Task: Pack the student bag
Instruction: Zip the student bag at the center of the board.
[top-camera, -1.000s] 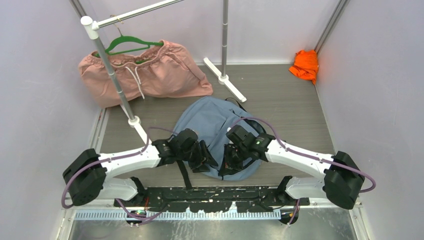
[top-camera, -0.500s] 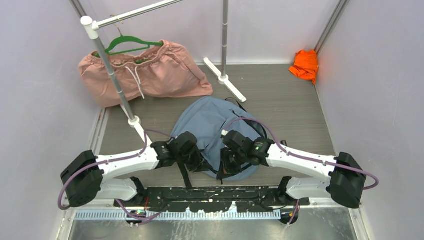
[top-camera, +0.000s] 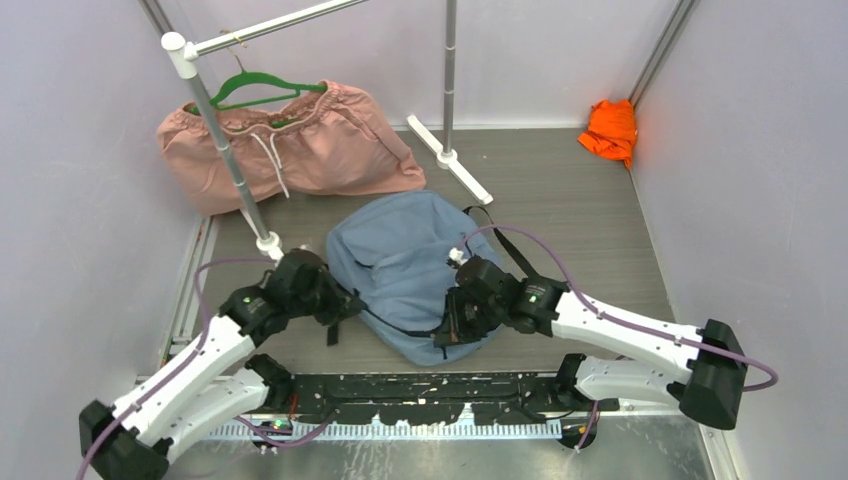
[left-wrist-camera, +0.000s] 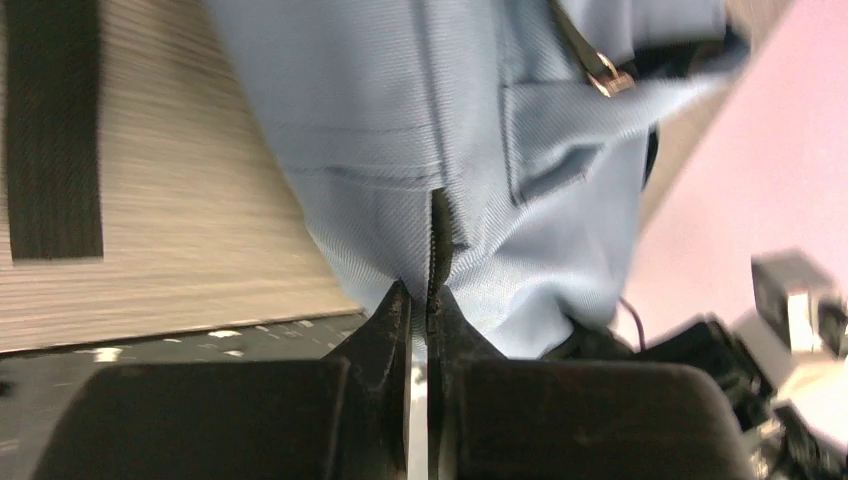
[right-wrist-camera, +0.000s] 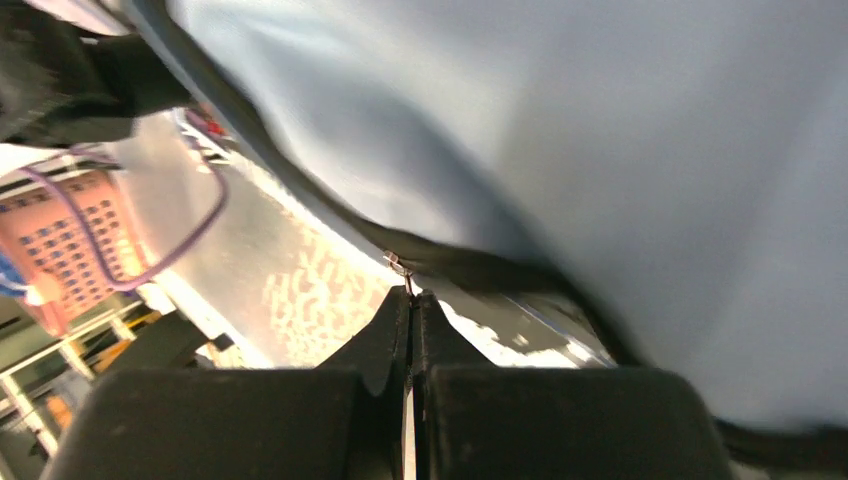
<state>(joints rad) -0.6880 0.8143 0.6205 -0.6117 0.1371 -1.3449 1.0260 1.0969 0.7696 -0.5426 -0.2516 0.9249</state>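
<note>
Dusty-blue student bag (top-camera: 400, 262), pink garment (top-camera: 335, 150), green hanger (top-camera: 262, 86), orange cloth (top-camera: 610, 128).

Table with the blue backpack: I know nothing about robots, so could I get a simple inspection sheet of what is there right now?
Surface: grey wood-grain table, no spills seen.
Job's things: student bag lying flat at the table's middle; no books seen.
Clutter: pink garment on a green hanger far left; orange cloth in the far right corner.
Grippers: left gripper shut on a dark strip at the bag's edge; right gripper shut at the bag's black zipper trim.
Cables: purple cables run along both arms; the right arm's loops above the bag.
Surroundings: white rack pole, pale walls.
</note>
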